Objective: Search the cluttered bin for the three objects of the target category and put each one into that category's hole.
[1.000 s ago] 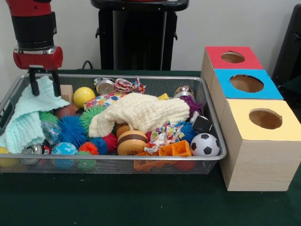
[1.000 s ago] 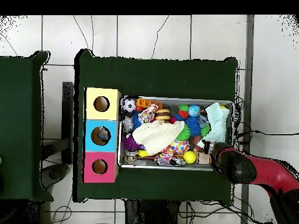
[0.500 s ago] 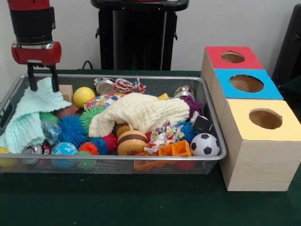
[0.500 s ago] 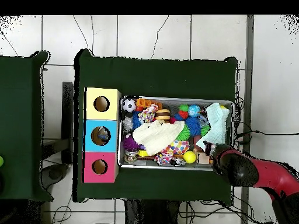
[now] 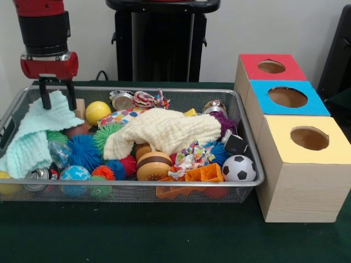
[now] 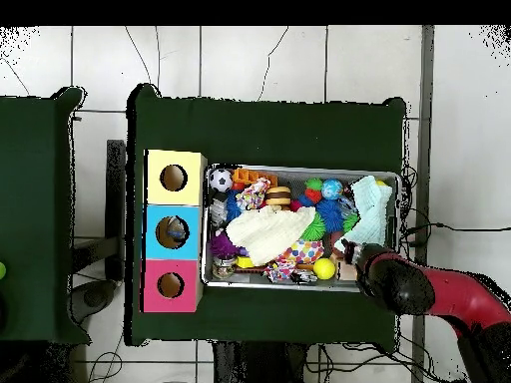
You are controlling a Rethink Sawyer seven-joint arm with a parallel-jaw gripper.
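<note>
In the front view, the red-and-black gripper (image 5: 56,94) hangs at the upper left of the frame, its two dark fingers (image 5: 45,98) spread apart and grasping nothing, their tips just above the top fold of a mint-green cloth (image 5: 34,134) draped over the left end of the wire bin (image 5: 249,159). Below the cloth, along the bin's lower left wall, lie a clear ball (image 5: 57,153), a blue spiky ball (image 5: 85,150) and a small globe-patterned ball (image 5: 75,173). Just right of the gripper — at the bin's upper edge — sit a wooden block (image 5: 78,107) and a yellow ball (image 5: 97,112). A cream cloth (image 5: 164,131) spreads across the middle of the frame, covering part of the clutter; beneath its lower edge rests a wooden burger-shaped toy (image 5: 154,166), with an orange plastic piece (image 5: 203,174) to its right. A soccer ball (image 5: 239,168) sits in the bin's lower right corner. At the right of the frame, just beside the bin, three wooden boxes stand in a row, each with a round hole in its top — the red box (image 5: 271,67) uppermost, the blue box (image 5: 288,97) in the middle, the yellow box (image 5: 307,139) lowest. Which items belong to the target category cannot be told from the clutter.

In the overhead view, the gripper's arm (image 6: 439,299) enters from the lower right of the frame.
</note>
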